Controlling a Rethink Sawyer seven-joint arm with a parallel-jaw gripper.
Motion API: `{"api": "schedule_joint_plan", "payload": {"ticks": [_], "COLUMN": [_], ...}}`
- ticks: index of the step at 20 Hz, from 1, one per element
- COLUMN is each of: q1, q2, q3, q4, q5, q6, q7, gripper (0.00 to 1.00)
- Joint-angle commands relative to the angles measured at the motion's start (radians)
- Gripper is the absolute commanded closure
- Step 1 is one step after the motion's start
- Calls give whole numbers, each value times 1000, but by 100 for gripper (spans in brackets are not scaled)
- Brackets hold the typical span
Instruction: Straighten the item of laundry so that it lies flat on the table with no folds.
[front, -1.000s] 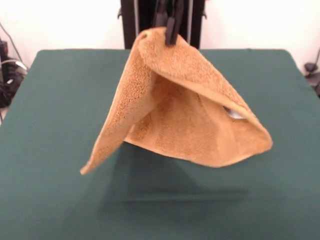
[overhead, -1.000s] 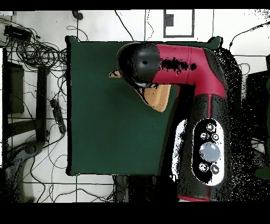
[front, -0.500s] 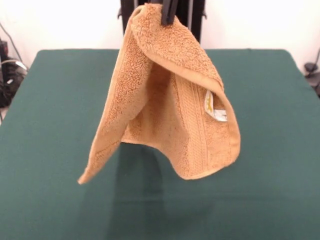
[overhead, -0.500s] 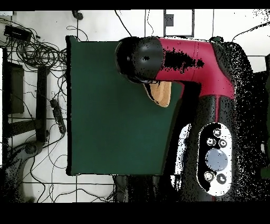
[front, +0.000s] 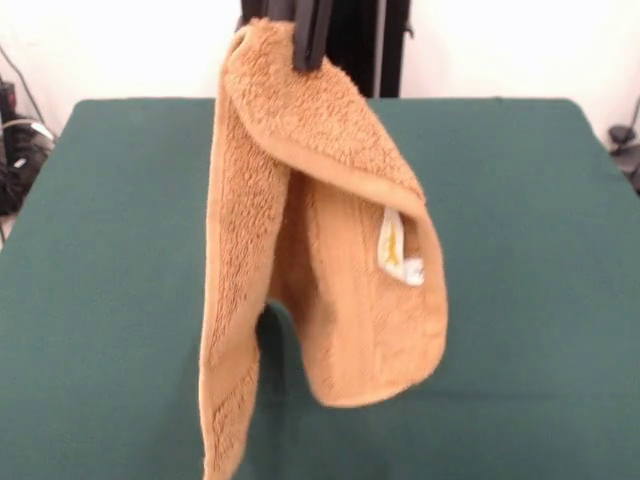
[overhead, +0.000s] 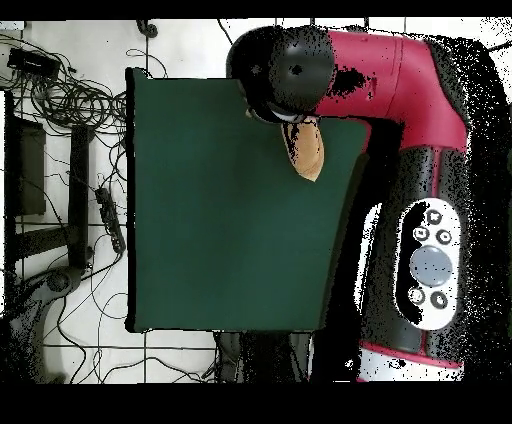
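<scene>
Where the gripper (front: 310, 45) enters at the top edge of the front view, its dark fingers are closed on the upper edge of the towel (front: 320, 250) and hold it clear of the table (front: 110, 250). The towel hangs from this 1 pinch point in a long, folded drape. Its left portion falls almost vertically as a narrow strip and runs out of the picture at the bottom edge, so the front view does not show whether that lower end meets the table surface. Its right portion folds over from the grip and slopes down to the right, then curls under into a rounded lower lobe. A small white tag (front: 395, 250) with a yellowish mark sits just under this fold, on the inner face of the right portion. Faint vertical ribbing runs down the fabric below the tag.

In the overhead view, the red and black arm (overhead: 400, 80) reaches over the far edge of the table (overhead: 200, 250), near the far right corner as that view shows it. The wrist housing covers the gripper, and only a narrow orange sliver of the towel (overhead: 308, 155) shows below it. The remaining green surface carries nothing else. Cables (overhead: 70, 100) lie on the floor beyond the left edge of the table.
</scene>
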Motion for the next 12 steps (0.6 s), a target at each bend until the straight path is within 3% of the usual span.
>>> {"api": "schedule_joint_plan", "payload": {"ticks": [1,8,12], "q1": [-2,-8,5], "q2": [95,111,76], "q3": [148,162,138], "q4": [31,113,262], "q5": [-5,-8,-3], "q6": [21,-132,-282], "q7": [-228,-175,-70], "gripper": [100,100,100]}}
